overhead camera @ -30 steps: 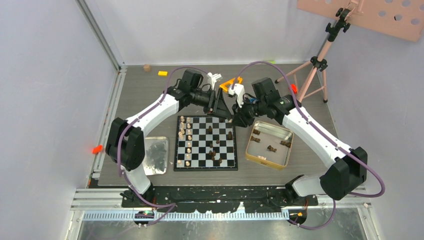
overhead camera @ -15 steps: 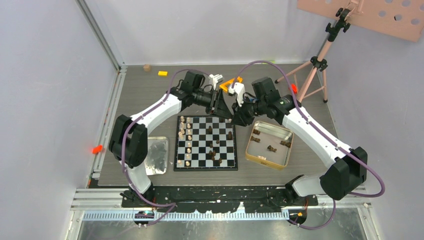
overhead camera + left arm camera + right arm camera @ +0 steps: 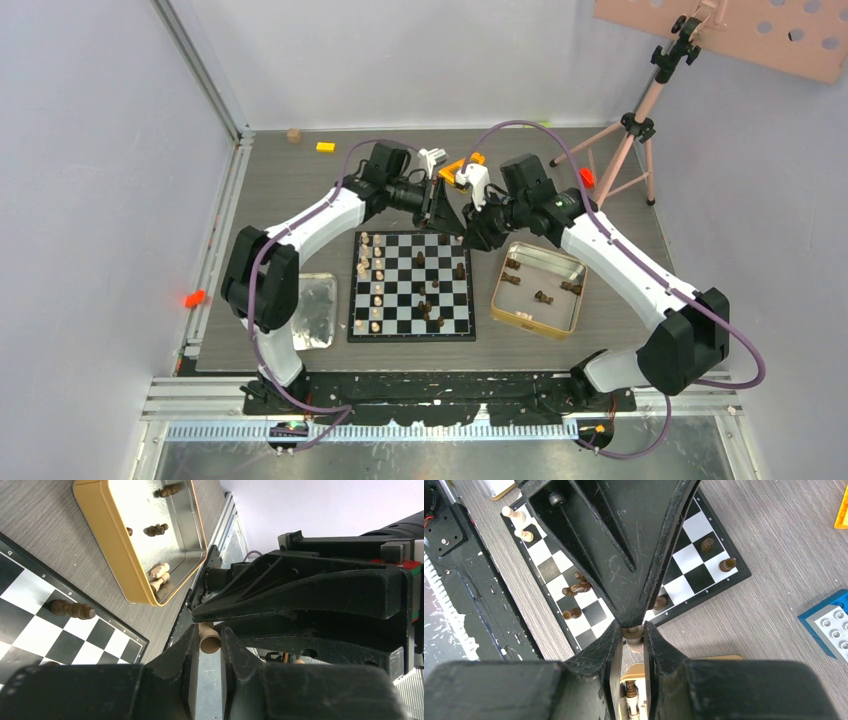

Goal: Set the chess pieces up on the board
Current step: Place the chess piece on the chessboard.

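Observation:
The board (image 3: pixel 410 337) lies mid-table with light tan chess pieces (image 3: pixel 368 270) down its left columns and dark ones (image 3: pixel 430 300) scattered on it. Both grippers meet tip to tip above the board's far right corner. My left gripper (image 3: pixel 457 227) (image 3: pixel 209 630) is shut on the base end of one light tan piece (image 3: pixel 210 642). My right gripper (image 3: pixel 470 236) (image 3: pixel 632 629) is shut on the same piece (image 3: pixel 634 639) from the opposite side. More dark and light pieces (image 3: pixel 543 297) lie in the gold-rimmed tin (image 3: pixel 499 292).
A silver tray (image 3: pixel 300 282) sits left of the board. Orange (image 3: pixel 455 168), yellow (image 3: pixel 326 147) and blue (image 3: pixel 831 625) toy bricks lie behind the arms. A pink tripod (image 3: pixel 630 150) stands at the back right. A dark piece (image 3: pixel 70 609) stands upright near the board's edge.
My left gripper has closed onto the tan piece that the right gripper holds. Both arms have stayed nearly in place above the board's far right corner.

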Tool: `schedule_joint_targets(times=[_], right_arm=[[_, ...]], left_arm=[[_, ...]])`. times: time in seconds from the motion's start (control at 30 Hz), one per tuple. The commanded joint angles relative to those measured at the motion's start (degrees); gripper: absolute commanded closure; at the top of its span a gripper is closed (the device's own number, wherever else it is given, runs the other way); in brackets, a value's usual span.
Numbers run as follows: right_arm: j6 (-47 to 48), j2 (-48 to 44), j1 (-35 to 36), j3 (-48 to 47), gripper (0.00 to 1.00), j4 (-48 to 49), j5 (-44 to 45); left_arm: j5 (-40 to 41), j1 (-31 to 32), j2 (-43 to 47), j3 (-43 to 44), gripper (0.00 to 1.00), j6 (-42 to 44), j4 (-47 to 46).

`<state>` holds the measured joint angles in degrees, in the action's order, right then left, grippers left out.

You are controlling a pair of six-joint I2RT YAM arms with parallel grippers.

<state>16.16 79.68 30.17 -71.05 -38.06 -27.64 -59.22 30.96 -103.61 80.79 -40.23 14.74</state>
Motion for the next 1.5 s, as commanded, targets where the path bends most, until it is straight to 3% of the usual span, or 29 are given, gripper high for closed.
schedule_joint_targets(times=[0.0, 0.23, 0.37, 0.63, 0.83, 1.07, 1.3, 1.47], right_arm=[[-0.69, -0.53, 0.24, -2.73, 0.73, 3.51, 2.75], [-1.1, -3.57, -1.88, -1.41, 0.48, 3.41, 2.43], [-2.25, -5.14, -4.39, -0.31, 0.41, 3.5, -2.01], [-16.05, -3.95, -10.73, 3.56, 0.4, 13.4, -20.48], [-34.39, 0.67, -12.14, 6.71, 0.37, 31.19, -30.16], [-51.17, 4.82, -13.18, 10.96, 0.35, 51.65, -35.75], [-59.36, 6.46, -13.55, 12.16, 0.44, 61.41, -38.15], [-61.47, 6.9, -13.58, 12.08, 0.51, 63.38, -39.09]], left_arm=[[-2.43, -0.27, 1.0, -0.68, 1.0, -1.34, -3.5], [-2.29, -4.13, 4.01, -3.26, 1.0, -3.19, -7.43], [-3.43, -6.65, 5.93, -5.77, 1.0, -6.33, -12.68], [-6.25, -8.72, 9.2, -16.05, 1.0, -21.22, -38.9], [-5.58, -8.72, 10.9, -19.27, 1.0, -26.96, -49.67], [-5.19, -8.72, 10.91, -19.84, 1.0, -29.85, -54.43], [-4.99, -8.72, 10.42, -20.18, 1.0, -31.05, -56.87], [-4.67, -8.72, 10.13, -20.47, 1.0, -31.6, -58.03]])
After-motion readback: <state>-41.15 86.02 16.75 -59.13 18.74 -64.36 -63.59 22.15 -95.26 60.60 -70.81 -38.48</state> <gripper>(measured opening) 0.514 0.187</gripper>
